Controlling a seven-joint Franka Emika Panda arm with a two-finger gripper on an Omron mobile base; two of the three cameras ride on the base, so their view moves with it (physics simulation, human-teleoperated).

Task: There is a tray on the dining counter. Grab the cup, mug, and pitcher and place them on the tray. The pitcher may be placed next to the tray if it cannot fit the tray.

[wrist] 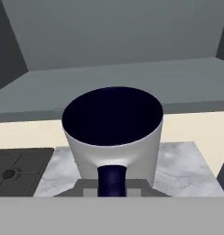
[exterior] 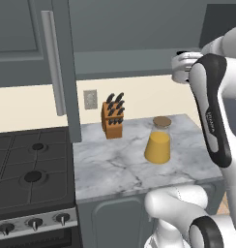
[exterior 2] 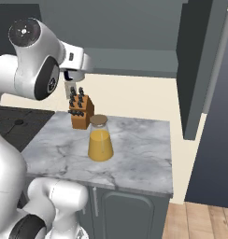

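Hand view alone shows the mug (wrist: 113,133) gripped by its handle.

Mug (wrist: 114,137) at the claw: matt light grey outside, smooth dark navy inside, handle dark and slightly glossy. Pitcher (exterior: 158,141) below the claw: clear smooth glass, cork-like matt brown lid. Surface (exterior 2: 134,144) under it: polished grey-veined marble. Knife block (exterior: 112,121) beyond: orange-brown wood. Stove (exterior: 28,169): matt black. Floor (exterior 2: 200,221): wood planks.
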